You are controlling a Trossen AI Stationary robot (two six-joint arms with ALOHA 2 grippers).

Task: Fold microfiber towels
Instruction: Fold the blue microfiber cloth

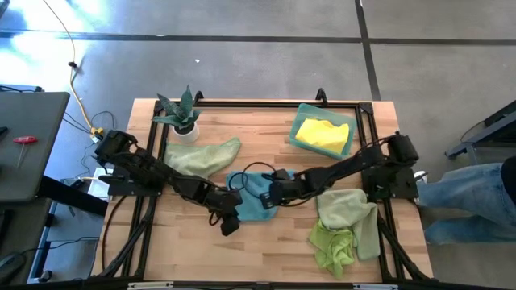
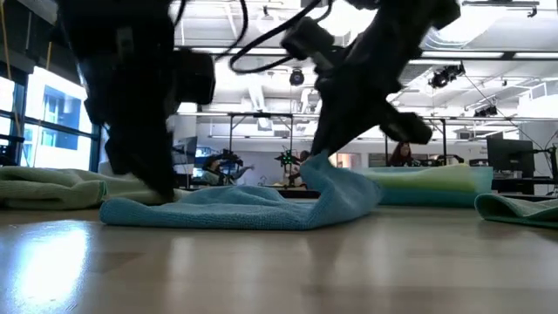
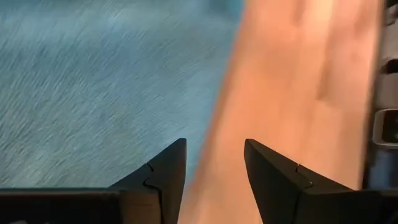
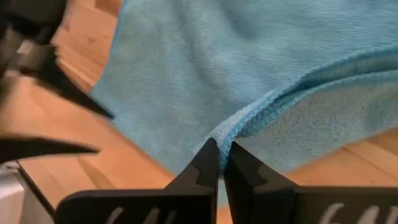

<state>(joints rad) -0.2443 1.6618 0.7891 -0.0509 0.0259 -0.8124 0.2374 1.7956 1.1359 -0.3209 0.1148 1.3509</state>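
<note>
A light blue towel (image 1: 254,201) lies crumpled at the table's middle. My right gripper (image 1: 272,193) is shut on its right part, which is raised in the low view (image 2: 330,170). My left gripper (image 1: 230,223) is open just above the towel's near left edge (image 3: 186,118), one finger over cloth and one over bare wood. A sage green towel (image 1: 201,157) lies far left. A pale green towel (image 1: 347,209) and a lime green one (image 1: 332,246) lie at the right. A yellow towel (image 1: 322,133) lies in a bin. My right gripper pinches a hemmed edge of the blue towel (image 4: 217,132) between its two fingers, where the cloth bunches into a fold. The fingers slant down from the table's right. That part is lifted off the table and the rest of the towel (image 2: 235,209) lies on the wood. Whether my left gripper touches the towel, I cannot tell.
A spiky green plant in a white pot (image 1: 184,119) stands at the far left corner. A teal bin (image 1: 348,135) stands at the far right. Bare wood (image 1: 242,258) lies along the near edge. A person's legs (image 1: 476,197) show to the table's right.
</note>
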